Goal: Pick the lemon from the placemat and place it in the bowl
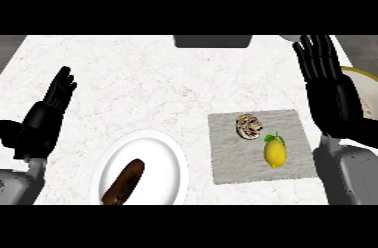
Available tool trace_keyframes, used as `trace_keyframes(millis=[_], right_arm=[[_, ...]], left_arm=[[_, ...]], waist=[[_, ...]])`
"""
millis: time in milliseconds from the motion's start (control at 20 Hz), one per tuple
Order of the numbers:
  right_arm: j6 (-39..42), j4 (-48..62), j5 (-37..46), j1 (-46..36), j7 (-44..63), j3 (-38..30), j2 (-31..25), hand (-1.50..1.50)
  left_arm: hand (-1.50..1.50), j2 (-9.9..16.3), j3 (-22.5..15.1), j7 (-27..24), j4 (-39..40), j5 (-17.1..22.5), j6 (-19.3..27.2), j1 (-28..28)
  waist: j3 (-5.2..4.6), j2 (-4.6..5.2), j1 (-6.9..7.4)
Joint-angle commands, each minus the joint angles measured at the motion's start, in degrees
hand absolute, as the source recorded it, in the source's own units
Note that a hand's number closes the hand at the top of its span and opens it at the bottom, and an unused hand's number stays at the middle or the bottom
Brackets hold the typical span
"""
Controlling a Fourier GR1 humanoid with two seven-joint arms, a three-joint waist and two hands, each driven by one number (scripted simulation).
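While both hands stand clear of the objects, the lemon (275, 153) lies on the grey placemat (229, 162), in the mat's right half and toward its near edge. The lemon's long axis runs roughly from the far edge to the near edge of the mat, and a small green leaf shows at its far end. A round, brown-and-white patterned object (249, 127) lies just beside the lemon, toward the mat's far edge; what it is cannot be determined. The placemat occupies the near right area of the white worktop (148, 77).

The right hand (332, 87) is positioned beyond the placemat's right edge, near the right edge of the worktop. Its fingers are straight and extended away from the robot, close together, and hold nothing. The hand does not touch the lemon. A pale, yellow-rimmed round item (363, 79), possibly the bowl, shows partly behind this hand at the worktop's right edge; most of it is hidden.

The left hand (48, 114) rests near the left edge of the worktop, fingers straight and pointing up, holding nothing.

A white plate (166, 152) sits at the near edge of the worktop, left of the placemat and apart from it. A dark brown elongated object (124, 181) lies on the plate. A dark grey block (212, 40) sits at the far edge.
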Motion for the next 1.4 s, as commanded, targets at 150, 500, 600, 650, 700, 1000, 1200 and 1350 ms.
trace_keyframes(millis=[150, 500, 600, 650, 700, 1000, 1200, 1350], right_arm=[[-18.3, -0.8, 13.5, 10.3, 4.9, -3.5, 0.9, 1.5], [-36.4, 2.8, 30.5, 21.9, 12.3, -1.9, 6.0, -1.5], [-39.2, -0.9, 38.6, 23.7, 16.7, 1.7, 5.4, -1.5], [-38.6, 2.9, 42.7, 21.4, 18.4, 2.4, 3.4, -1.5], [-37.8, 2.5, 47.2, 22.4, 22.3, 3.7, 1.6, -1.5], [-19.2, 0.0, 58.3, 19.6, 44.9, 7.0, -6.1, -1.5], [-1.1, 2.0, 56.1, 15.5, 55.5, 8.7, -10.3, -1.5], [10.6, -0.3, 50.0, 12.4, 65.0, 10.5, -7.6, -1.5]], left_arm=[[0.0, -2.2, -4.4, -1.7, -3.2, 0.9, -5.6, 1.7], [0.0, -7.6, -11.4, 0.2, -4.2, 0.6, -8.1, 0.5], [0.0, -7.8, -10.6, 0.1, -2.3, 0.8, -9.6, -0.5], [0.0, -7.6, -12.1, -1.5, -2.9, 0.1, -10.9, 1.4], [0.0, -8.7, -12.4, -0.8, -2.9, -0.5, -9.1, 1.0], [0.0, -8.8, -11.9, 0.2, -3.5, -0.5, -9.5, 0.1], [0.0, -9.7, -11.9, -1.0, -0.9, -1.1, -10.1, -1.6], [0.0, -9.0, -11.7, 1.0, -2.5, -0.3, -10.6, -1.7]], waist=[[0.78, 0.17, -2.4], [0.91, 0.49, -1.38], [0.85, 0.44, -0.59], [0.83, 0.56, 0.2], [0.74, 0.53, 0.07], [0.6, 0.23, 0.52], [0.46, 0.81, 0.94], [0.56, 0.46, 1.76]])
